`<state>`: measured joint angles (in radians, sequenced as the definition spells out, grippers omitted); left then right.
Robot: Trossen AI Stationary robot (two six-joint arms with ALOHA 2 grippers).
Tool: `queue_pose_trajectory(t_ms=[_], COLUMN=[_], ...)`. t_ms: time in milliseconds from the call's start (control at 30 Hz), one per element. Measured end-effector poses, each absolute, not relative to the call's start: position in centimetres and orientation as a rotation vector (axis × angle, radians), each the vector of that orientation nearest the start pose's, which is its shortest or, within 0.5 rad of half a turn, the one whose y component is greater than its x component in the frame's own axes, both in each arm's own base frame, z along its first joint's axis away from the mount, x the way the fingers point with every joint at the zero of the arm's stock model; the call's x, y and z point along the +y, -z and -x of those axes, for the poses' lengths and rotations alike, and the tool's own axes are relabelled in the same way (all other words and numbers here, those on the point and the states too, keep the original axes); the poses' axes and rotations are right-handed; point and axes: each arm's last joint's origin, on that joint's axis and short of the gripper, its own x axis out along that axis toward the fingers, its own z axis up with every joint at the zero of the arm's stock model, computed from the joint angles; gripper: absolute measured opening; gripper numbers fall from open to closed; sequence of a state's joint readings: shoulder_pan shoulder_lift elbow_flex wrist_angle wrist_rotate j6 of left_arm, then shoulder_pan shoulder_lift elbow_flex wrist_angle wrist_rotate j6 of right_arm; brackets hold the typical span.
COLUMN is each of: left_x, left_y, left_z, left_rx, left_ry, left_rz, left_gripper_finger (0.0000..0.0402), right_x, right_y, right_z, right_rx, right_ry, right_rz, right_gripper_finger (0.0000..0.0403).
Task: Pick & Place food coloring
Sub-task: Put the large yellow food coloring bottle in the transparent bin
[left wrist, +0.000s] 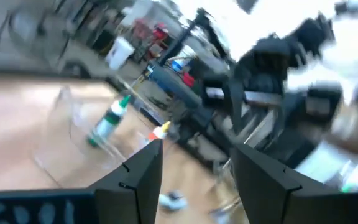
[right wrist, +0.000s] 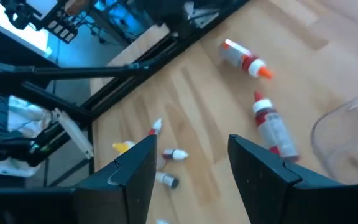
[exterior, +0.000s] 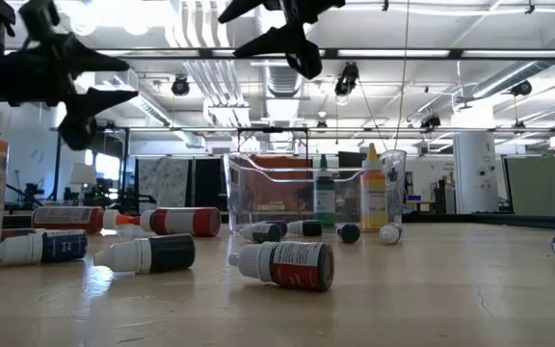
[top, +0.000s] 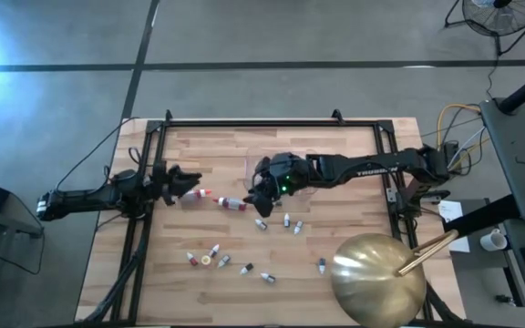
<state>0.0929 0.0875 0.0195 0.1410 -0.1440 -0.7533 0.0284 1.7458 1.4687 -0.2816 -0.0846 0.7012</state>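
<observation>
Hovering right gripper (top: 261, 193) open, empty, bottles (top: 232, 203) scattered

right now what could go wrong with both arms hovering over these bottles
1. The right claw hangs open at the clear tub, where two bottles stand; a low pass might tip it.
2. Most loose bottles lie on their sides and could roll if nudged.
3. The left claw, also open and empty, sits close to the same bottles, so the arms might crowd each other.

Bare table (top: 354, 150) along top of frame: free passage. Clear tub (top: 281, 178) at centre, bottles (top: 244, 239) scattered below it, gold dome (top: 378, 278) blocking lower right.
</observation>
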Motion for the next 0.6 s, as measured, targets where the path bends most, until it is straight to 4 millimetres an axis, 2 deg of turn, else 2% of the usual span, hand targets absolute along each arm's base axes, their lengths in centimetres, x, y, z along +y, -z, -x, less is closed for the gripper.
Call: queue_pose_trajectory(t_ms=[100, 300, 433, 600], left_x=[1.6, 1.9, 1.9, 1.6], left_y=[-18.3, -18.5, -19.0, -21.0], left_z=[-9.9, -9.8, -9.7, -9.4], left_rx=[-0.247, -0.349, -0.417, -0.457], left_ry=[-0.241, -0.319, -0.260, -0.113], left_rz=[0.938, 1.090, 1.221, 1.206], left_gripper_finger=[0.0163, 0.0163, 0.0163, 0.0163], right_x=[2.3, 2.6, 2.6, 2.7], right_y=[-29.6, -28.5, -28.4, -28.1], right_z=[-40.0, -40.0, -40.0, -39.8], right_rx=[0.612, 0.673, 0.671, 0.721], right_ry=[0.076, 0.106, 0.124, 0.067], right_rz=[-0.697, -0.686, -0.678, -0.646], right_gripper_finger=[0.0192, 0.0192, 0.0192, 0.0192])
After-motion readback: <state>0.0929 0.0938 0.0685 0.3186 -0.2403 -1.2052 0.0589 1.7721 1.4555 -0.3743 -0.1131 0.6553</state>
